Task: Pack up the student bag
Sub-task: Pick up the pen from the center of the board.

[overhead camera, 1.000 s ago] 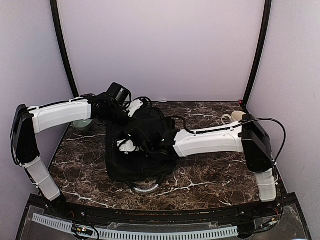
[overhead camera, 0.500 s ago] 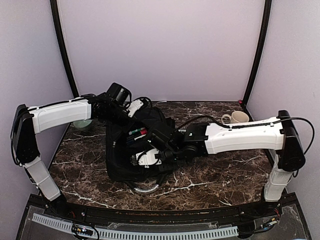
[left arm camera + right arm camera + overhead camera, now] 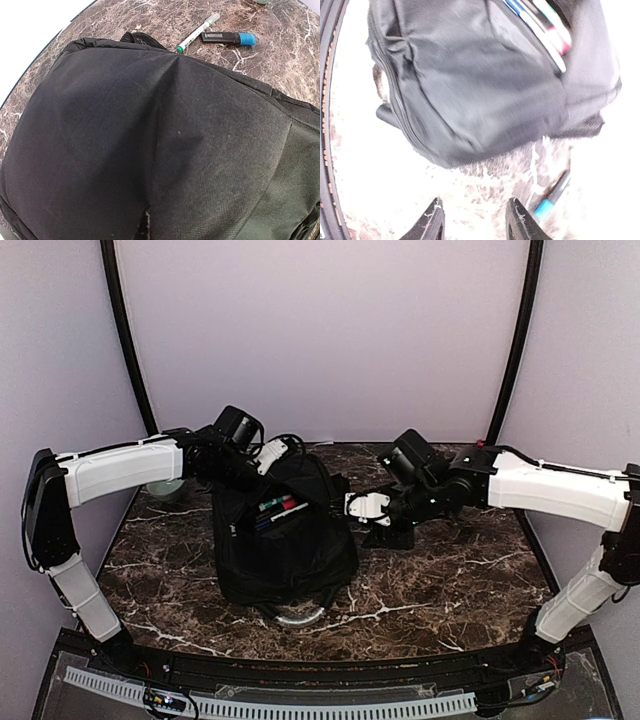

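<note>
Several markers (image 3: pixel 275 508) inside the open student bag (image 3: pixel 285 555)

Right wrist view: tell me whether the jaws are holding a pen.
No, the jaws stand open with only the marble table showing between them, short of the student bag.

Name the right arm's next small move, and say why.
Probably reach the open, empty right gripper toward the black blue-capped marker lying on the marble table beside the large black fabric backpack; other markers already sit inside it, while this one is still out.
</note>
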`<action>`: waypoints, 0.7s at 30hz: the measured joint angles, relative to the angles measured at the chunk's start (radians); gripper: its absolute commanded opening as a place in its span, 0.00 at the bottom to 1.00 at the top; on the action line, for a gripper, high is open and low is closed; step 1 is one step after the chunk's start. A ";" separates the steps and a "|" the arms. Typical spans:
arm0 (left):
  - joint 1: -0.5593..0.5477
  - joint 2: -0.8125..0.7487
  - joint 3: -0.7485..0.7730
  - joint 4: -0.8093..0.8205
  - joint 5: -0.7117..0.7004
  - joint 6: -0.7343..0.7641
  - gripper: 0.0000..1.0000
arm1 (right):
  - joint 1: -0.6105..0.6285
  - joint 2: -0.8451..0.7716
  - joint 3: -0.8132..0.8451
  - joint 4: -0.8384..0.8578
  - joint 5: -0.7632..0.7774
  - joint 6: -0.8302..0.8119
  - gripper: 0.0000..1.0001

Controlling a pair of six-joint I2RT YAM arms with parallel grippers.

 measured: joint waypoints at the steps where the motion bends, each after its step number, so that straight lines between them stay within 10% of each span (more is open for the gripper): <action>1: 0.000 0.000 0.000 0.000 -0.002 0.000 0.01 | -0.029 -0.014 -0.016 -0.002 -0.031 0.011 0.42; 21: -0.013 -0.003 0.000 0.002 -0.041 0.006 0.00 | -0.468 -0.306 -0.393 0.097 -0.241 0.165 0.50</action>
